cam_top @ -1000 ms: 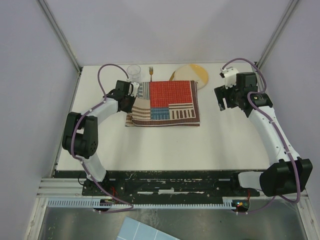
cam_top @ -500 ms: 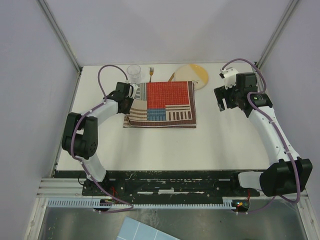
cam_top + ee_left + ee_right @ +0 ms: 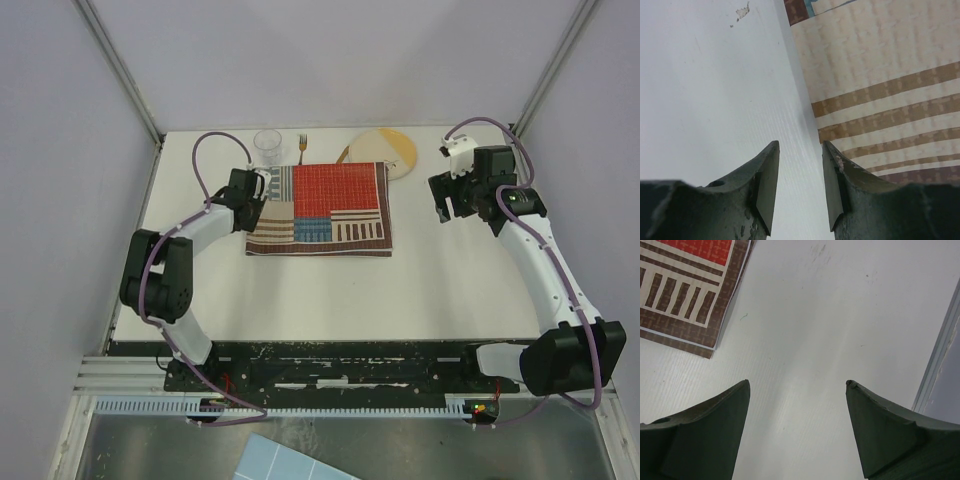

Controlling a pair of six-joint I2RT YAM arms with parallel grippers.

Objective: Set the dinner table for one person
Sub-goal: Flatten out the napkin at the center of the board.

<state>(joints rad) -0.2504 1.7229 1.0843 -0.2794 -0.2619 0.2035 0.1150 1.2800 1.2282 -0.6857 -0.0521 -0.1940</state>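
The dinner table (image 3: 320, 290) is a white tabletop. A red, blue and beige striped placemat (image 3: 320, 208) lies flat at its far middle. My left gripper (image 3: 254, 192) is low at the placemat's left edge; in the left wrist view it (image 3: 800, 150) is open and empty over bare table, with the placemat edge (image 3: 880, 75) beside its right finger. My right gripper (image 3: 446, 200) hovers to the right of the placemat; in the right wrist view it (image 3: 797, 385) is wide open and empty, and the placemat corner (image 3: 685, 290) shows at upper left.
Behind the placemat stand a clear glass (image 3: 267, 146), a fork (image 3: 301, 148) and a yellow plate (image 3: 387, 150), the plate partly under the cloth's far right corner. Metal frame posts and grey walls close in the table's sides and back.
The placemat has slid a little to the left and lies flatter. My left gripper has drawn back slightly left along the cloth's edge. The right arm has not moved.
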